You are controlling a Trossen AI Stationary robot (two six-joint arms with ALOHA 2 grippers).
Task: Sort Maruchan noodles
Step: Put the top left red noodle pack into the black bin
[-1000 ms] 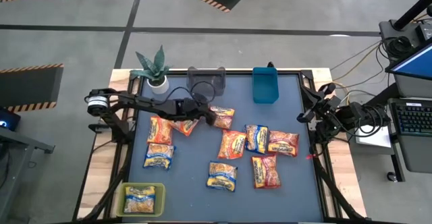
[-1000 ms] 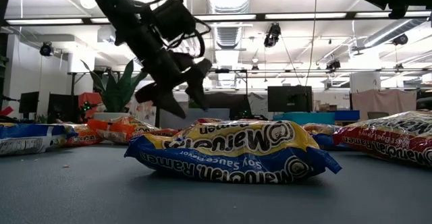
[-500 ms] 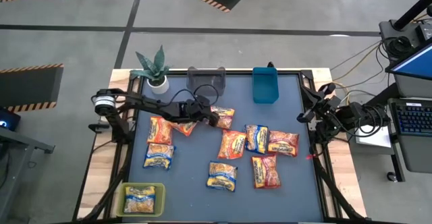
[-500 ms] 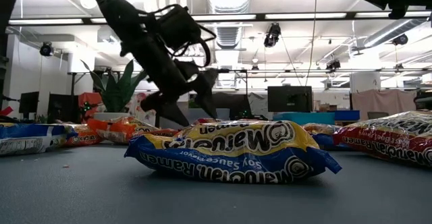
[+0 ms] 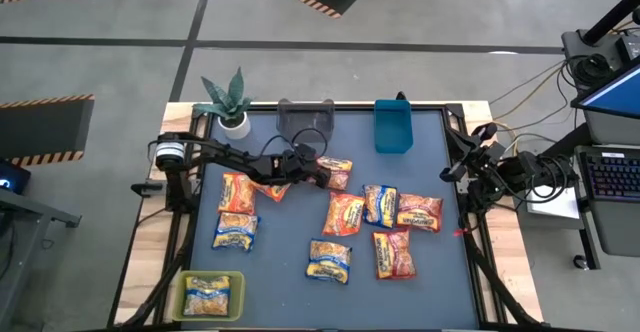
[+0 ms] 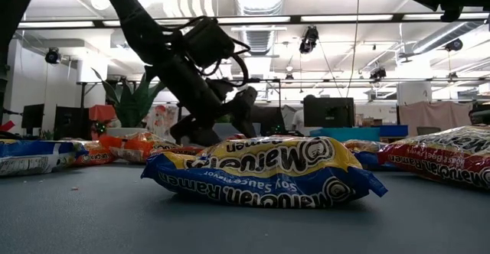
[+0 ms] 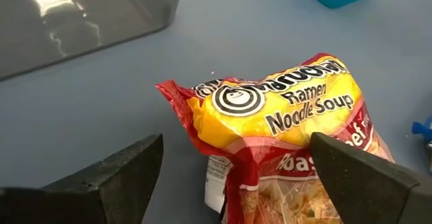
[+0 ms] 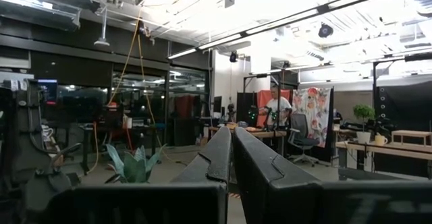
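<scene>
Packet [image 7: 283, 123], red and yellow, lies flat on the mat near the grey bin [image 5: 305, 119], other packets [image 5: 385, 212] scattered beyond. Left gripper [image 5: 322, 173] hangs over it, jaws wide and empty, a finger on each side in the wrist view. Reaching step; next, I judge, lower and close. Right gripper [image 8: 231, 158] is shut, empty, at the table's right edge.

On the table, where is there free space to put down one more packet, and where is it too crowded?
Free: the front left of the mat, between the yellow bin and the soy sauce packet, and the back right, beside the blue bin. Crowded: the middle, where packets lie close together and the open left gripper straddles the red packet.
</scene>
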